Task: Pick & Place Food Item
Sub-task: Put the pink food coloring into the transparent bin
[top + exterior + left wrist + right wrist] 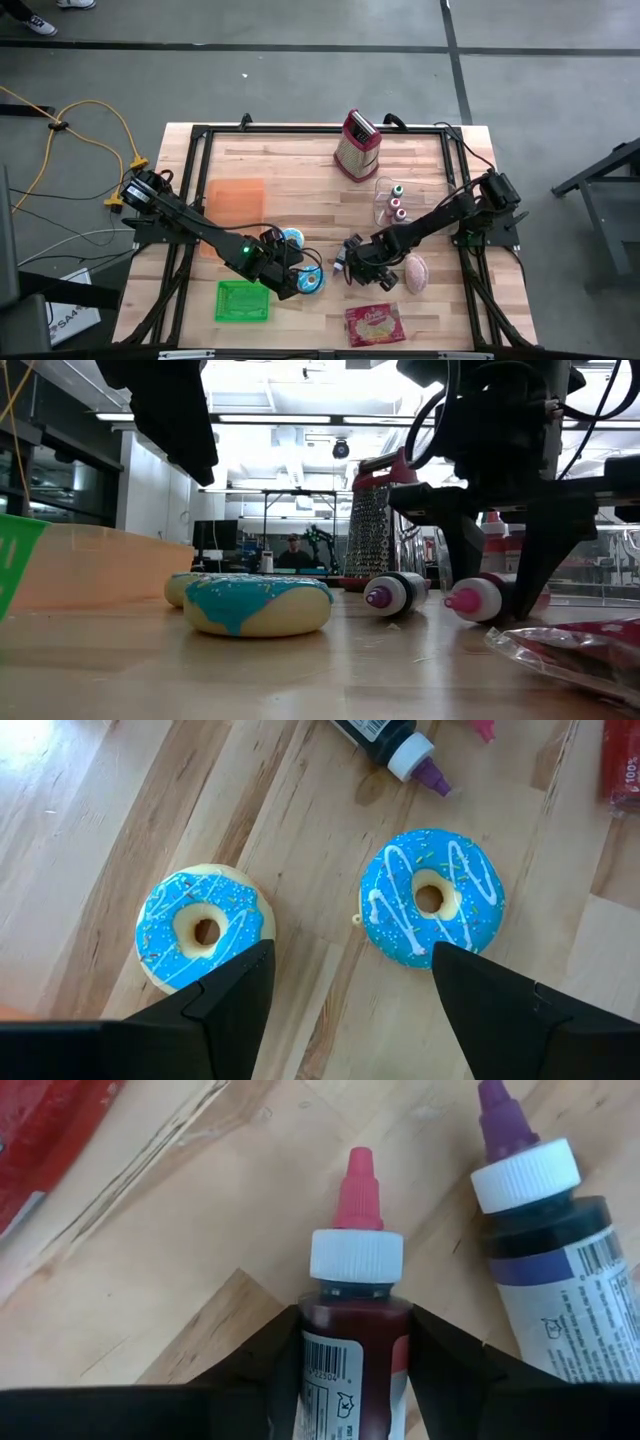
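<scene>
1. Right gripper fingers flank pink-tipped bottle lying on tabletop, closing on its body.
2. Left gripper spread apart above two blue donuts.
3. Tip: squeeze bottle mid-body, lift level, avoid purple-tipped bottle alongside.

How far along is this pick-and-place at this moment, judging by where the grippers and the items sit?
Three bottles are already in the clear tray. In hand: the right gripper has its fingers on both sides of the pink-capped bottle, which lies on the table beside the purple-capped bottle. The left gripper hangs open over two blue-iced doughnuts, both untouched. Left: lifting and setting down.
</scene>
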